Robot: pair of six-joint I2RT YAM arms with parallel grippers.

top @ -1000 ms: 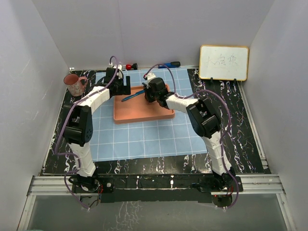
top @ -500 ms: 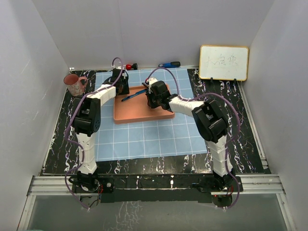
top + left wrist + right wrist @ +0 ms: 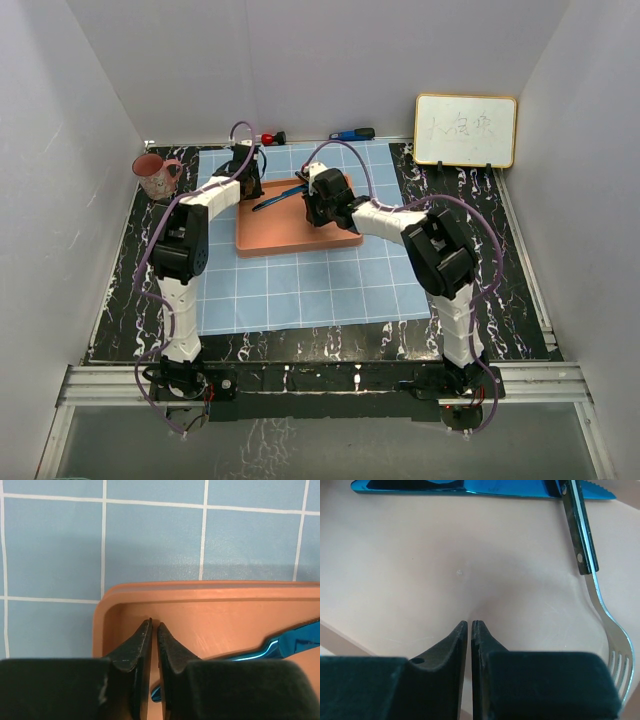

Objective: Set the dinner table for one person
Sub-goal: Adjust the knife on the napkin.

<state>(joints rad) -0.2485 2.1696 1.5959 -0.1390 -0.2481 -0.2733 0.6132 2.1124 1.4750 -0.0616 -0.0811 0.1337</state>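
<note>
While knife and fork lie in the tray, nothing is set; your left hand and right hand are closed, apparently empty.

Blue knife cut by right edge, fork tips behind right gripper, whiteboard writing illegible.

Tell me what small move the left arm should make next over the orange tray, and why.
Probably lift the left gripper slightly. Its jaws are shut at a corner of the orange tray, and the end of the blue knife shows in the slit between them; whether it is pinched cannot be told. A small rise would show if the knife comes along.
</note>
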